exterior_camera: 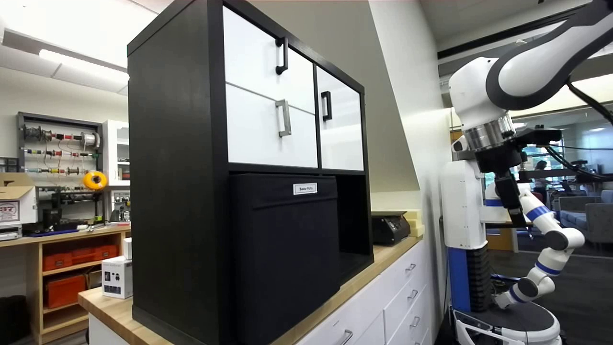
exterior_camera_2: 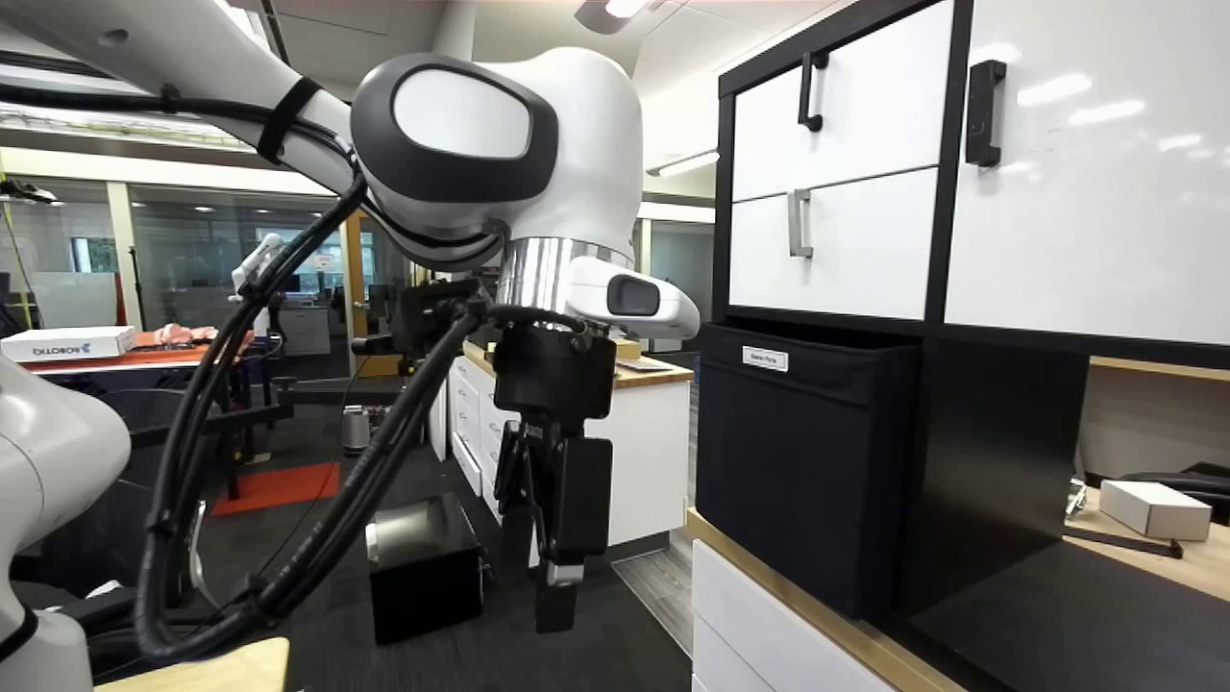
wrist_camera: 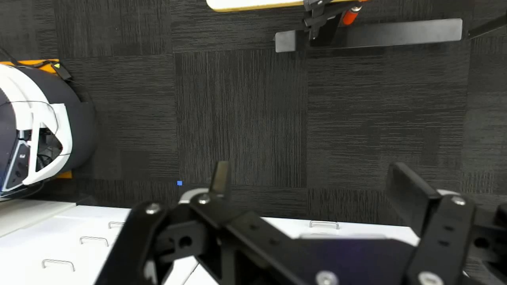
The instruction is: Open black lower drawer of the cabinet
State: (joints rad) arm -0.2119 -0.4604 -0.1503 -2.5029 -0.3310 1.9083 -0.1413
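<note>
Well clear of the wide-spread claw, the cloth-textured black lower drawer is marked with a white label; "ROBOTIQ" is printed on a box.

The boxy black cabinet looks smooth; its tall black lower drawer, matt cloth; the tan surface beneath, wooden.

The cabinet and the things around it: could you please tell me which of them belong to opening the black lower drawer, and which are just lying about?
For the job:
black lower drawer
cabinet
gripper, open

Not part of it:
white printed box
yellow-orange roll
orange-red boxes
white counter drawers
</note>
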